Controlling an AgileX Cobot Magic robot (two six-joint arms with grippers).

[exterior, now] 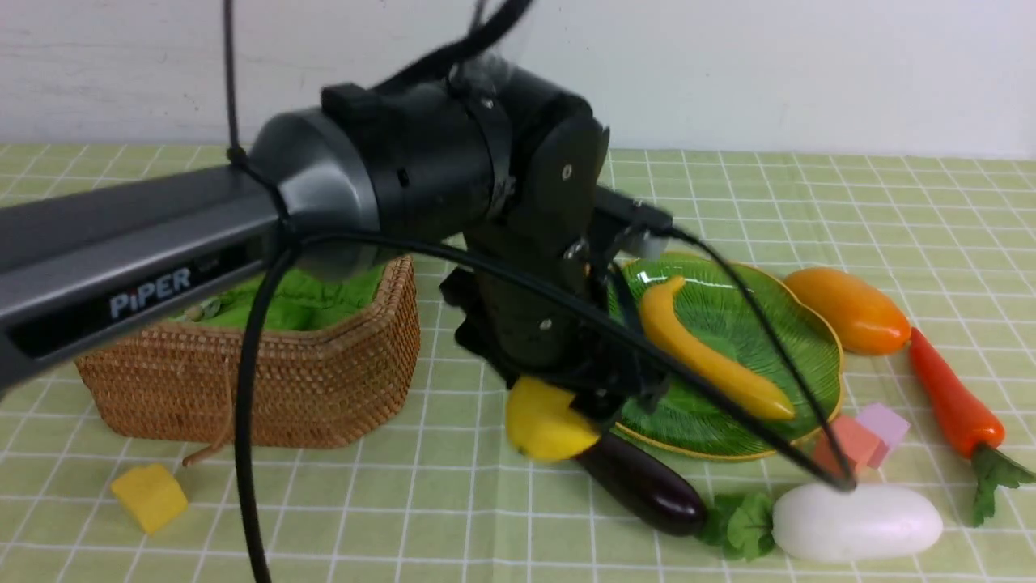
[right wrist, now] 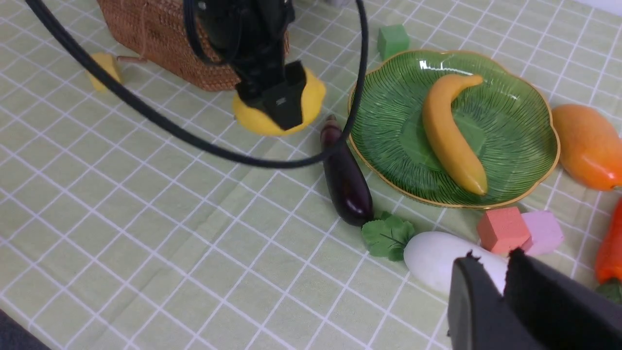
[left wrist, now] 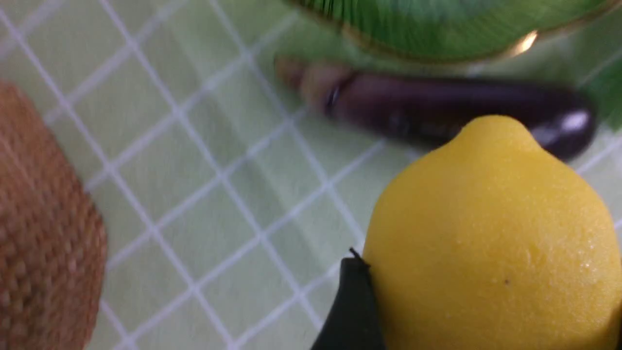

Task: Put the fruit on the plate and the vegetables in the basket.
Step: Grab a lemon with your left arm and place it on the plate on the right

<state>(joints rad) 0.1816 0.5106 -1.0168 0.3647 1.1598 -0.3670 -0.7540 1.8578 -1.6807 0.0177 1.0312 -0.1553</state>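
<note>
The right gripper [right wrist: 503, 266] is seen nearest, over the radish [exterior: 856, 522], its jaws drawn almost together with only a slit between them and nothing held. The radish is laid on the table [exterior: 405, 526], its leaves just beside the rounded end of the eggplant [exterior: 643, 486]; a yellow block [exterior: 150, 495] is set well apart at the left. Just behind the radish a red block [exterior: 846, 444] and a pink block [exterior: 884, 425] are placed touching each other, near the rim of the plate [exterior: 809, 340]. The lemon [exterior: 546, 421] is gripped in the jaws of the left gripper [right wrist: 279, 102], beside the eggplant's stem end, between basket and plate; whether it is touching the table cannot be told. The banana [exterior: 712, 352] is laid on the plate; the carrot [exterior: 951, 397] and the mango [exterior: 850, 312] are found on the table to its right. The basket [exterior: 324, 380] is stood at the left, its green lining [exterior: 307, 300] exposed.
</note>
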